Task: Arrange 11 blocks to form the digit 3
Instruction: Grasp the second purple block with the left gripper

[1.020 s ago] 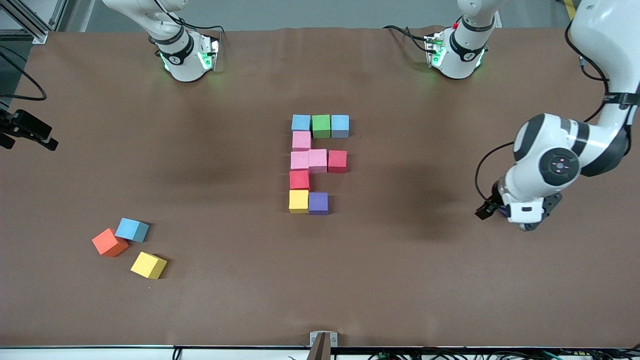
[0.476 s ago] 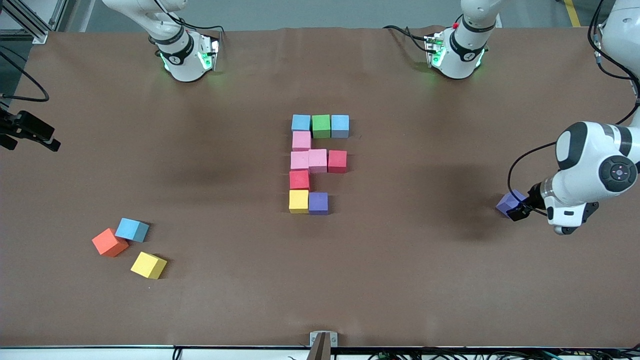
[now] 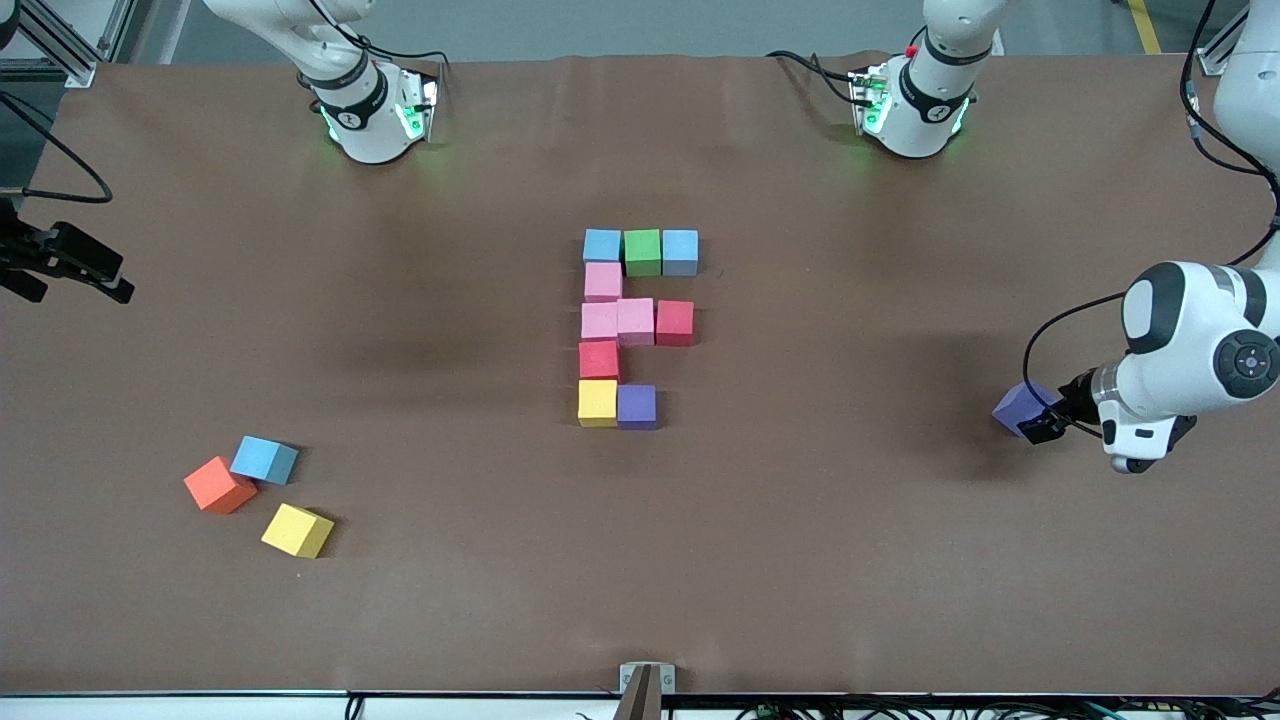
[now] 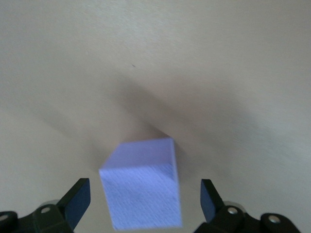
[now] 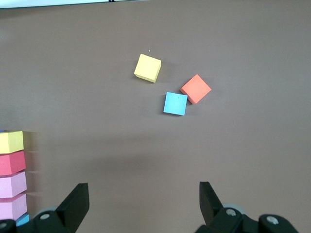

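- Front view: the digit (image 3: 637,327) is seen at mid-table, made of ten cubes. Its bar nearest the bases is formed by a blue cube (image 3: 602,245), a green cube (image 3: 642,252) and a second blue cube (image 3: 680,251). A pink cube (image 3: 603,281) joins it to the middle bar of two pink cubes (image 3: 618,321) and a red cube (image 3: 674,322). A second red cube (image 3: 599,359) joins that to a yellow cube (image 3: 597,402) and a purple cube (image 3: 636,406), nearest the camera.
- Front view: a loose purple cube (image 3: 1019,406) is seen on the table (image 3: 800,560) toward the left arm's end, with the left gripper (image 3: 1040,420) at it. The right gripper is seen at the picture's left edge.
- Front view: toward the right arm's end, an orange cube (image 3: 219,485) and a blue cube (image 3: 264,460) are shown touching, with a loose yellow cube (image 3: 297,530) just beside them.
- Left wrist view: the left gripper (image 4: 144,200) is shown with jaws spread wide on either side of the loose purple cube (image 4: 143,190), clear of both its faces.
- Right wrist view: the right gripper (image 5: 144,199) is shown released, over bare table (image 5: 121,145). The three loose cubes, yellow (image 5: 147,68), blue (image 5: 175,103) and orange (image 5: 196,89), are seen, as is one edge of the digit (image 5: 11,179).
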